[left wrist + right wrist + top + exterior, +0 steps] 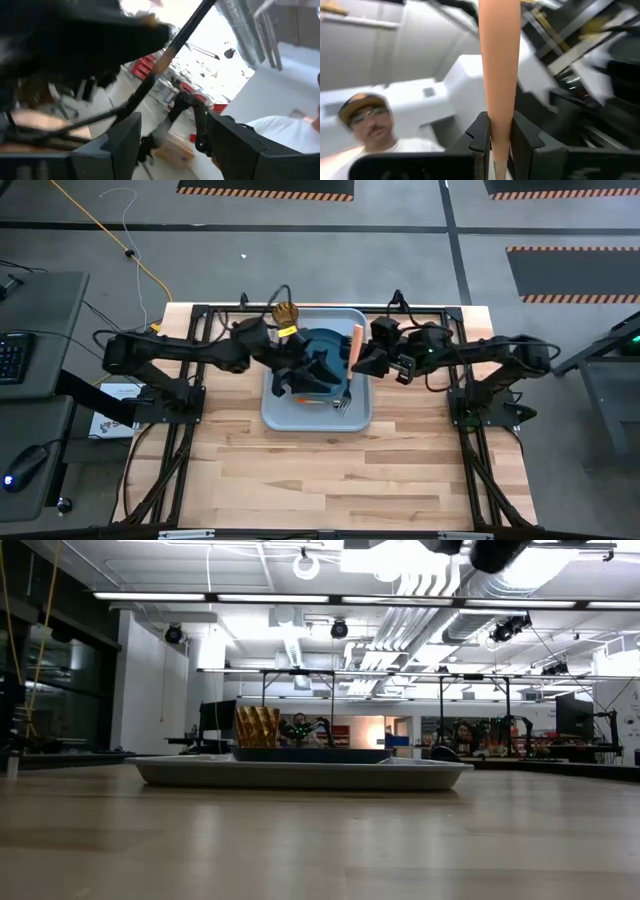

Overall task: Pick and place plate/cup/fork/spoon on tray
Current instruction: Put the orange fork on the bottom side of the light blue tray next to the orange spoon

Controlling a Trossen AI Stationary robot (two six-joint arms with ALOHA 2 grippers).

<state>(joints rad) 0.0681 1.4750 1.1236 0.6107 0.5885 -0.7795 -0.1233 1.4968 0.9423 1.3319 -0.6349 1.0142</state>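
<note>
The pale blue-grey tray (355, 418) lies in the middle of the table and also shows in the low view (300, 773). The dark blue plate (330, 342) rests flat on it (310, 754). The amber cup (285, 313) stands at the tray's far left corner (257, 727). My right gripper (362, 365) is above the tray's right side, shut on the fork (355, 345), whose tines (343, 406) point toward the near edge. My left gripper (303, 376) is above the plate, open and empty (172, 145). The spoon lies at the plate's near edge. My right gripper pinches the fork's orange handle (500, 125) between its two fingers (481, 136). It comes from the table's right side and lies across the handle, about midway along the fork. The fork is lifted clear. It does not show at tray height in the low view.
Black frame rails run along the table's left and right sides (470, 460). The wide near half of the wooden table (320, 480) lies in front of the tray. A person (367, 120) stands in the room beyond the table.
</note>
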